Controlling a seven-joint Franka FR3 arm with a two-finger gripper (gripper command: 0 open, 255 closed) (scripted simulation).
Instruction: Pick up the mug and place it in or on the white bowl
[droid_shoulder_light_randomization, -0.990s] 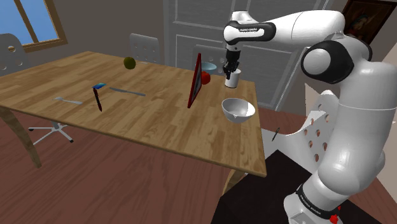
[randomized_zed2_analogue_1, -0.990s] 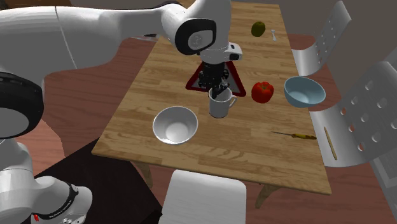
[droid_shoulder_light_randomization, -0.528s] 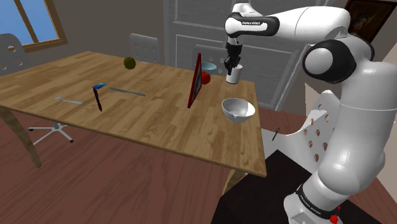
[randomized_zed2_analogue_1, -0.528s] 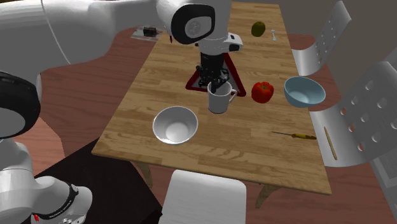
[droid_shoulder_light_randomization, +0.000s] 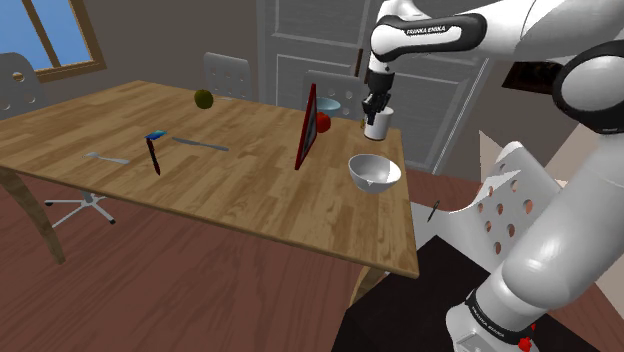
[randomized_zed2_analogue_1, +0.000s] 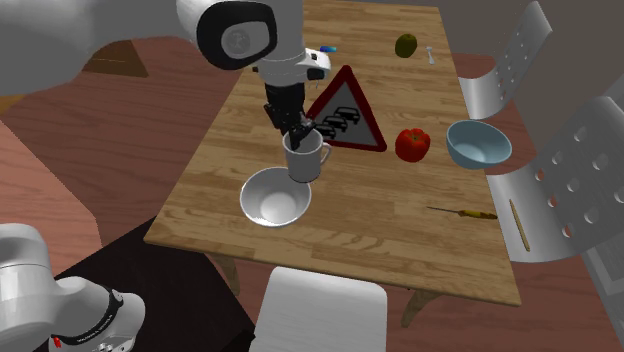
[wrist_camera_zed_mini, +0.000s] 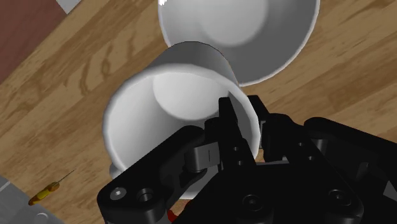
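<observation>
Now the black claw (randomized_zed2_analogue_1: 299, 133), clamped on the rim of the plain white mug (randomized_zed2_analogue_1: 305, 162), has carried it above the wooden desk (randomized_zed2_analogue_1: 360, 225) twd the white round bowl (randomized_zed2_analogue_1: 275, 197). Mug hangs over bowl's rim, nr desk's stand-side edge, bare wood beyond.

You have a white mug (randomized_zed2_analogue_1: 304, 162) and white bowl (randomized_zed2_analogue_1: 275, 197), black fingers (wrist_camera_zed_mini: 229, 127), a brown wood-grain desk (randomized_zed2_analogue_1: 350, 232), a red-bordered sign (randomized_zed2_analogue_1: 345, 122) showing black cars, a red fruit (randomized_zed2_analogue_1: 412, 144) and a pale blue bowl (randomized_zed2_analogue_1: 478, 143).

Black tool (wrist_camera_zed_mini: 251, 121) clamped on rim of white mug (wrist_camera_zed_mini: 165, 108), white bowl (wrist_camera_zed_mini: 254, 25) just beyond, wooden table (wrist_camera_zed_mini: 76, 83) below, yellow-handled utensil (wrist_camera_zed_mini: 48, 189) apart
</observation>
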